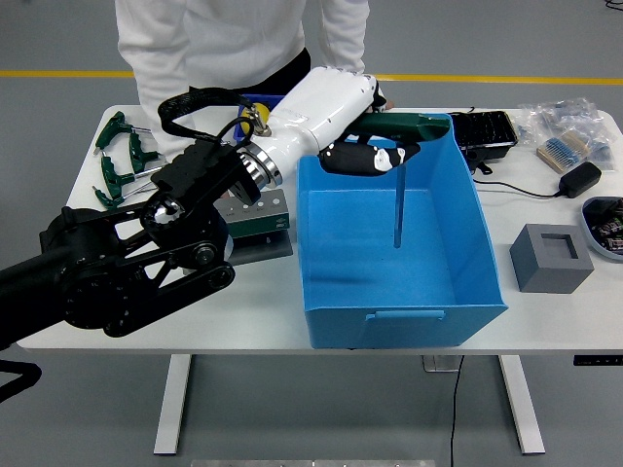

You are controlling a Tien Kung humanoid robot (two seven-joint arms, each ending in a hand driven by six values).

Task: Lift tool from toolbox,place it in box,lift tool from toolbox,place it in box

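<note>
The left hand [368,156] is gripping a green-handled tool [399,185], its shaft hanging inside the blue box [389,302], not yet released. More tools [122,156] are lying at the table's [545,321] far left; the toolbox [255,216] is half hidden.

A grey block [551,257] with a square recess sits on the white table [545,311]; behind the block lie a black adapter [581,179], a black tray [484,131] and clear bags [565,122]; a person [234,44] stands beyond the table.
</note>
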